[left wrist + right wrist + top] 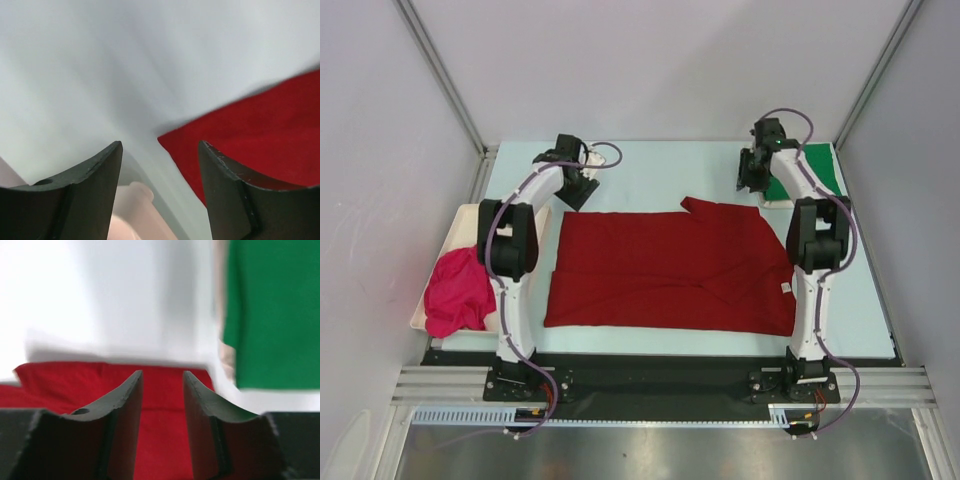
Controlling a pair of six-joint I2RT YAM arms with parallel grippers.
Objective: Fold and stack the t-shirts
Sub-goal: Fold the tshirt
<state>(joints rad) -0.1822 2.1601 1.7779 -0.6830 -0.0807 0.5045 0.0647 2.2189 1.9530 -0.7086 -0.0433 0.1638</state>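
Dark red t-shirt (670,270) spread flat mid-table, mid-fold by the look. Left gripper (160,146) gaping wide, right gripper (162,375) narrowly parted, both empty, near far corners. Next, probably: dropping, pinching, folding nearward.

We see the dark red t-shirt (670,270) spread flat across the middle of the worktop (650,165), one sleeve toward the far edge. The bright pink t-shirt (455,290) lies crumpled on the cream tray (465,218) at the left edge. The green t-shirt (817,168) lies flat in the far right corner. The left gripper (578,188) hangs near the red cloth's far left corner, and the right gripper (750,180) is just beside the green one.
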